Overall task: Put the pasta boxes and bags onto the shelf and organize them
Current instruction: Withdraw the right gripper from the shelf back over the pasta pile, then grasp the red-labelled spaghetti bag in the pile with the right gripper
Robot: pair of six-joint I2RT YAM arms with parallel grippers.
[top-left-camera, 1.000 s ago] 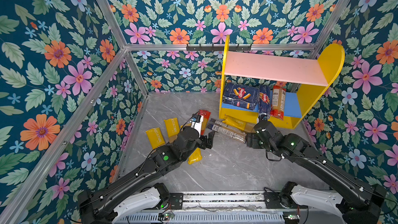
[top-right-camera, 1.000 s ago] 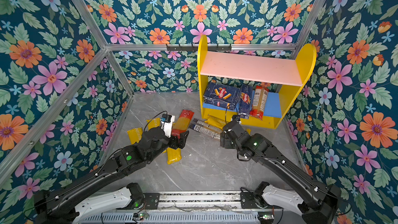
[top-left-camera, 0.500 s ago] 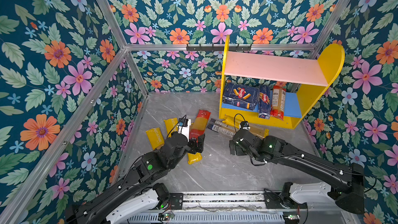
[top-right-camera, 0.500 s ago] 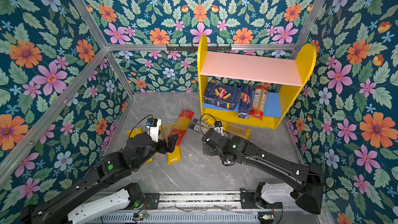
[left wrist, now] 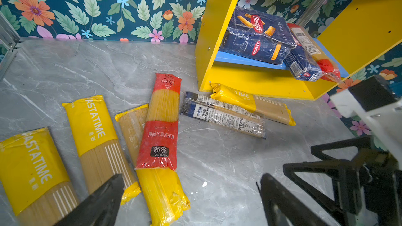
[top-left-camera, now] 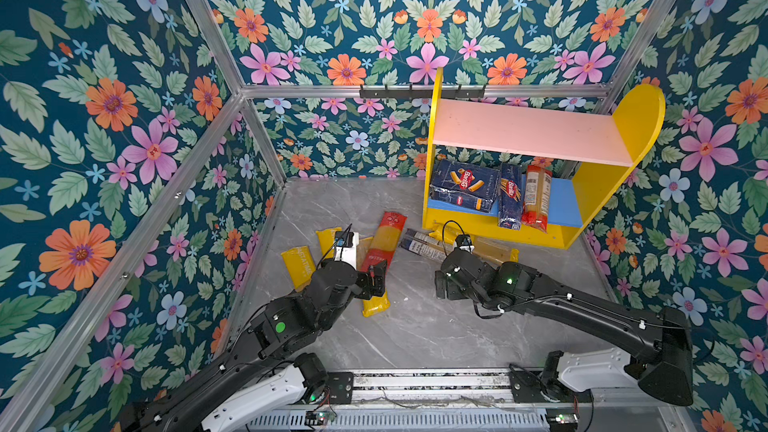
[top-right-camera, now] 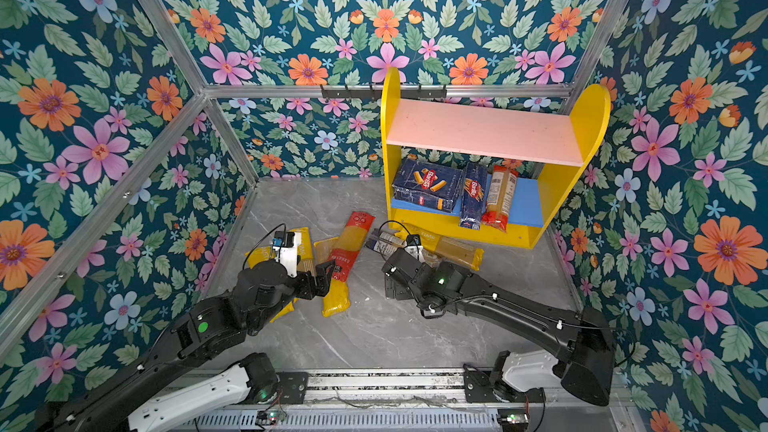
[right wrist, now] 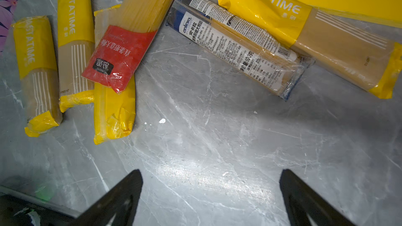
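- Six bags lie on the grey marble-look floor (top-left-camera: 415, 326), so the job is partway. The wide box (top-left-camera: 463, 191), the narrow box (top-left-camera: 510, 197) and one red-ended bag (top-left-camera: 537, 197) are on the blue lower board (top-left-camera: 561, 201) of the shelf (top-left-camera: 636, 118); the pink upper board (top-left-camera: 528, 130) is bare.
- Both grippers hang, the left over the bags and the right over bare floor, with nothing in them: left gripper (left wrist: 191, 178) and right gripper (right wrist: 211, 171) each have jaws spread wide.
- Biggest worry imo: the narrow box and the red-ended bag poke out past the front of the blue lower board, tilted. A nudge from an arm loading the next bag could tip them off.
- The red bag (left wrist: 162, 122) lies across a yellow-ended bag (left wrist: 161, 192). Grab the lower one first and the top one gets dragged or rolls.
- A second yellow bag (right wrist: 304, 35) lies up against the shelf's yellow base (left wrist: 256, 81), with the white-label bag (right wrist: 237, 46) right beside it — little room for a finger there, so a grab could pinch both or scrape the base.
- Bags are slick, crinkly clear film over stiff straight spaghetti, long and slim. Pinched near an end they'd likely droop or slip; squeezed hard, strands could snap.
- Boxes are flat-sided cartons under glossy wrap — easier to hold but slippery. Shelf boards look smooth and painted, so stuff probably slides.
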